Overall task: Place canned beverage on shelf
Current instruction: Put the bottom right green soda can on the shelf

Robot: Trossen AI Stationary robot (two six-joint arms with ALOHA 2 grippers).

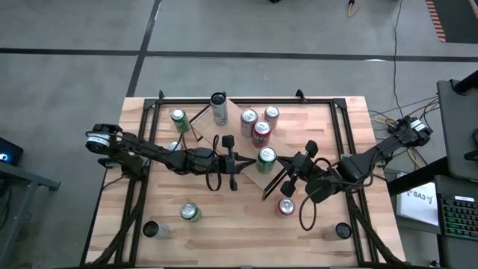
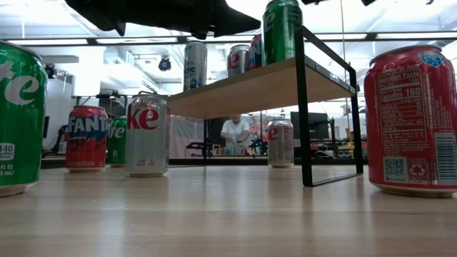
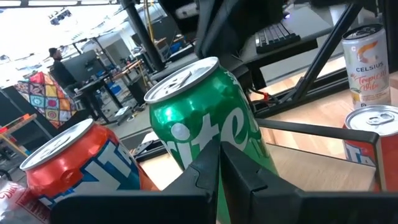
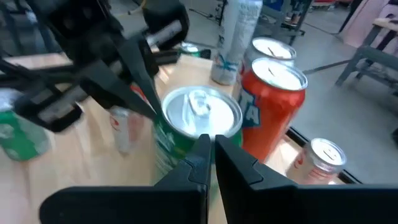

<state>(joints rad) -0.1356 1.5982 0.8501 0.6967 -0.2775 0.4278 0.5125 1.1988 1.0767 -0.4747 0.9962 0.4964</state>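
Green can (image 1: pixel 266 156) stands on the shelf (image 1: pixel 246 168); both hands, left hand (image 1: pixel 233 161) at nine o'clock, right hand (image 1: pixel 290 173) at four, pressed together, should back away without nudging it.

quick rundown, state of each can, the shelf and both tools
green can: upright on the shelf, not held
shelf: standing, several cans on it
red can: upright on the table
left tool: shut, empty
right tool: shut, empty

Shelf top: small light-wood shelf (image 1: pixel 239 149) crowded by upright cans, green Sprite can (image 1: pixel 267 156) nearest.
Open room: plank table (image 1: pixel 231 217) front centre.
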